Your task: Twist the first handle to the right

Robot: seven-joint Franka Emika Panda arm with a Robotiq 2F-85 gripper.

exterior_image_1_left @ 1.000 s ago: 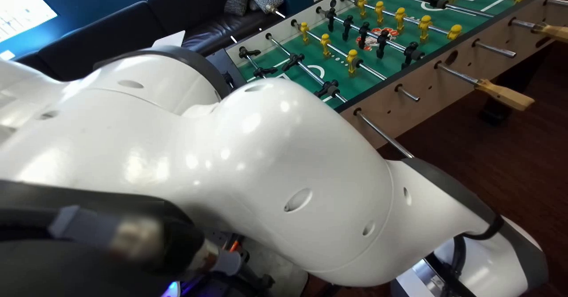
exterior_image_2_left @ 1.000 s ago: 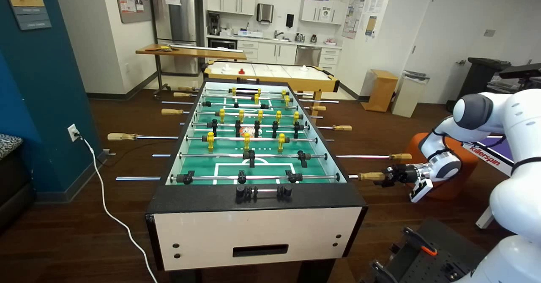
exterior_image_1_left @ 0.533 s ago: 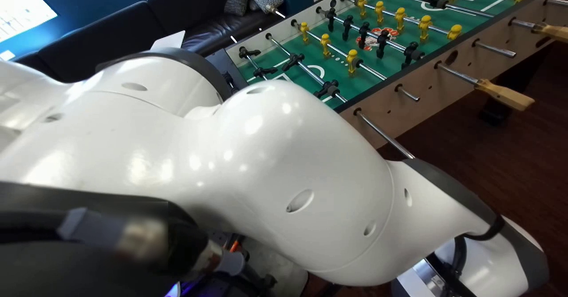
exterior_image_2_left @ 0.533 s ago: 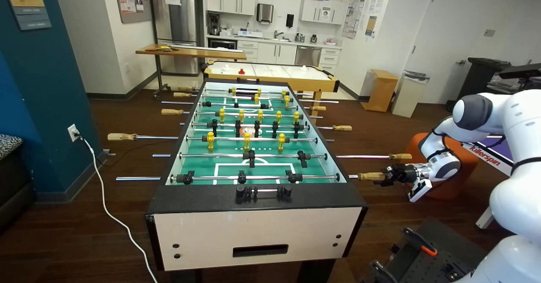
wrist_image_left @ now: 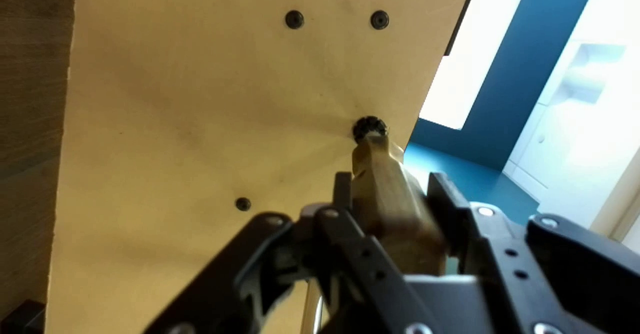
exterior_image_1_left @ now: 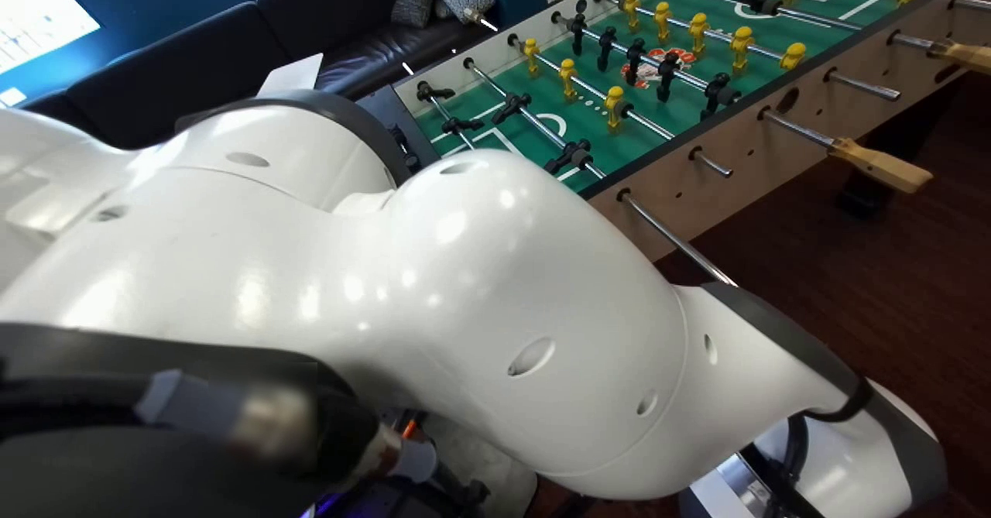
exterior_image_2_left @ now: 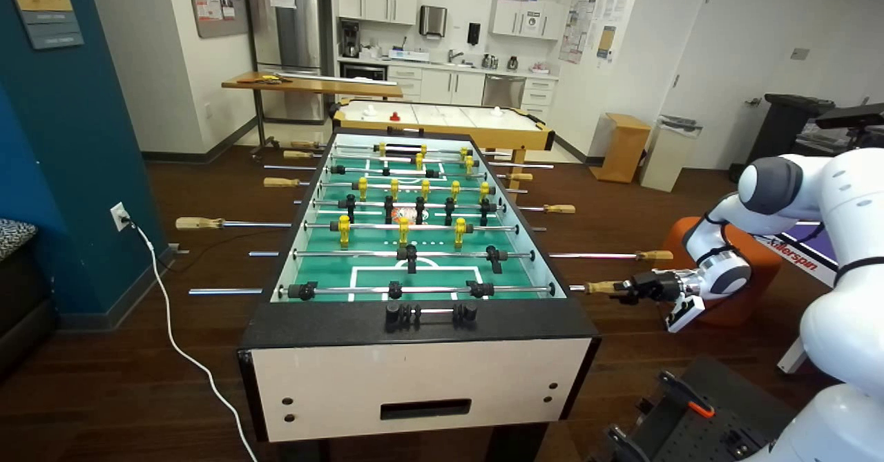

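The first handle (wrist_image_left: 382, 174) is wooden and faceted, sitting on the nearest rod of the foosball table (exterior_image_2_left: 421, 324). My gripper (wrist_image_left: 392, 189) has its dark pads on either side of the handle's wider part and looks shut on it. In the wrist view the left pad lies along the wood, and the right pad meets it lower down, with a thin gap near its tip. In an exterior view the wooden handle (exterior_image_2_left: 601, 287) pokes out of the black gripper (exterior_image_2_left: 623, 292). My arm (exterior_image_1_left: 503, 309) hides both handle and fingers in an exterior view.
Just beyond, a second rod with a wooden handle (exterior_image_2_left: 654, 255) sticks out on the same side. An orange seat (exterior_image_2_left: 753, 255) and a purple-topped table (exterior_image_2_left: 815, 241) stand behind the arm. The table's side panel (wrist_image_left: 200, 99) faces the fingers.
My gripper has edged toward the foosball table along the handle, so less of the wood shows, and its fingers look closer together. The arm has shifted slightly.
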